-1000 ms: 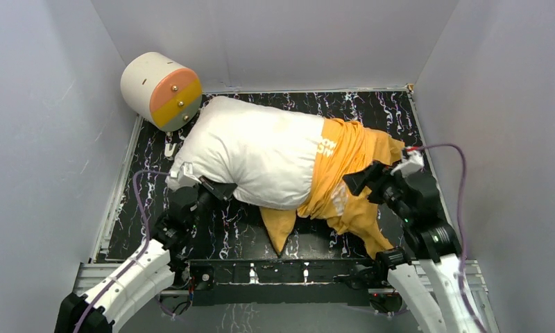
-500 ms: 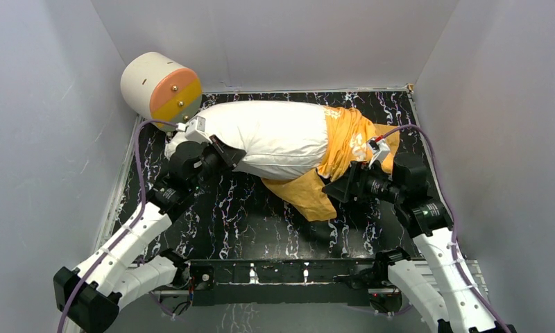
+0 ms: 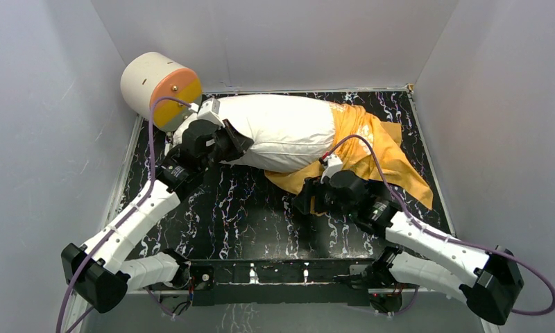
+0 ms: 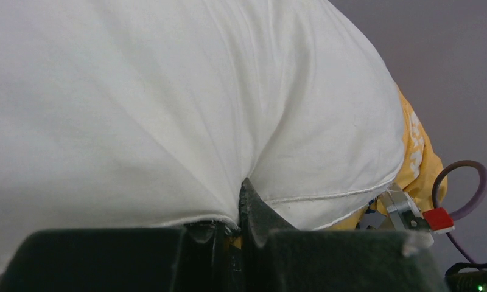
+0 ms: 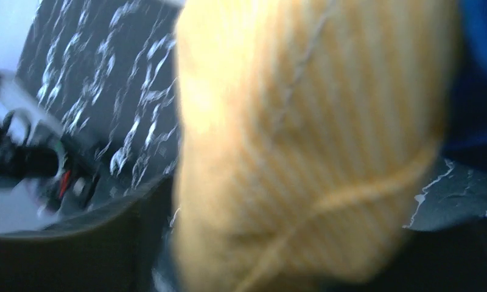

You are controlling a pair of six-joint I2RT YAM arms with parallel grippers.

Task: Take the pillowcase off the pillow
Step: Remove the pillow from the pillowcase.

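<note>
Grey walls [image 3: 275, 41] on three sides, with a black white-veined surface [image 3: 247, 208] underneath.

The plump white stuffed pillow [image 3: 282, 135] lies across the far half. Its left end is up by the cream cylinder with the orange-yellow end cap [image 3: 160, 87]. The thin orange-yellow pillowcase [image 3: 372, 139] is bunched on the pillow's right end only. One flap is spread on the surface to the right and another hangs at the front.

Left pincer [image 4: 240, 201] is clamped tight on the pillow's front seam edge, and only a thin fold of white cloth sits between the jaws. Right pincer [image 3: 304, 202] is low at the front flap. Its wrist view is blurred and filled with orange cloth, so I can't tell if it's gripping or just spread around it.

Risks:
- The left pinch is shallow. A hard pull from the right probably slips the seam, and then pillow and case drag together.
- The right pincer may catch only the loose flap, so the bunched band stays jammed on the pillow end.
- The purple cable [image 3: 361, 149] loops over the case and could snag.
- The pillow end is near the cylinder and could knock it.

Versus a second ago:
- The pillow's front edge has moved up and back.
- The left arm is stretched further out.
- The right arm has dropped from beside the case to low across the front.
</note>
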